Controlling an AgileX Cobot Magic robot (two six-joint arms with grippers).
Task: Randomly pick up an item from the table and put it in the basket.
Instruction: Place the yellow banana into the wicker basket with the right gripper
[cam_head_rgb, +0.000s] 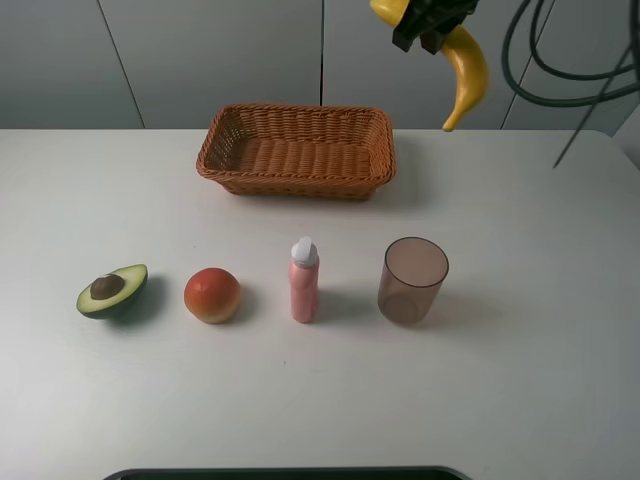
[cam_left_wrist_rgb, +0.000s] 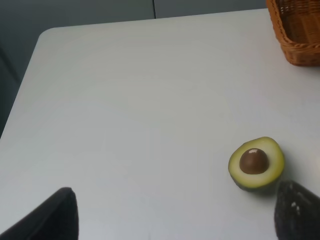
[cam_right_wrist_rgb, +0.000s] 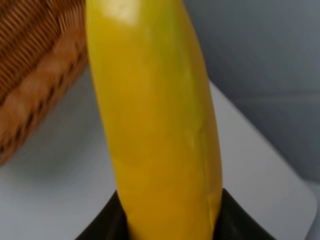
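Yellow banana (cam_head_rgb: 468, 75): your right gripper (cam_head_rgb: 432, 28) clamps it, aloft near wicker basket (cam_head_rgb: 296, 150); your left gripper (cam_left_wrist_rgb: 175, 220) gapes, empty.

Wall: pale grey panelled wall (cam_head_rgb: 210, 60) behind the table, split by thin dark seams, one slanting on the left.
Table: large flat white matte tabletop (cam_head_rgb: 520, 400) with rounded corners, filling most of the high view.
Light: soft and even, casting only faint, blurred shadows on the tabletop.
Near edge: dark rounded strip (cam_head_rgb: 280, 473), too cropped to identify.
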